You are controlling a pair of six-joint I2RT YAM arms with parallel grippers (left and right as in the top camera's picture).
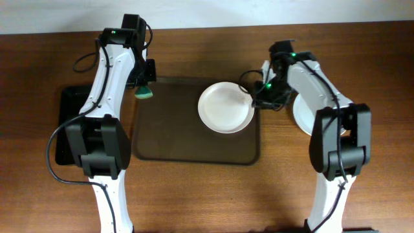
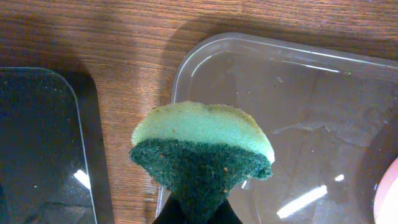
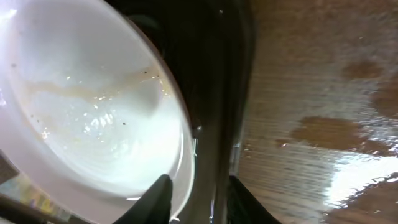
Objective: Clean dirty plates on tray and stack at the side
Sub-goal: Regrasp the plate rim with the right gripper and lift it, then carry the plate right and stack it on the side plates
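Note:
One white plate [image 1: 225,107] lies on the right half of the dark-brown tray [image 1: 168,129]. Faint brownish smears cross the plate [image 3: 93,106] in the right wrist view. My right gripper [image 1: 259,97] is at the plate's right edge and stands open [image 3: 199,199], one finger over the plate's rim and the other over the tray's rim [image 3: 211,93]. A second white plate [image 1: 301,113] rests on the table right of the tray, partly hidden by the right arm. My left gripper [image 1: 145,83] hovers at the tray's far-left corner [image 2: 298,93], shut [image 2: 199,214] on a green sponge [image 2: 202,149].
A smaller black tray [image 1: 68,123] lies on the wooden table left of the brown tray, its edge [image 2: 37,143] also in the left wrist view. Wet patches [image 3: 329,134] mark the table right of the tray.

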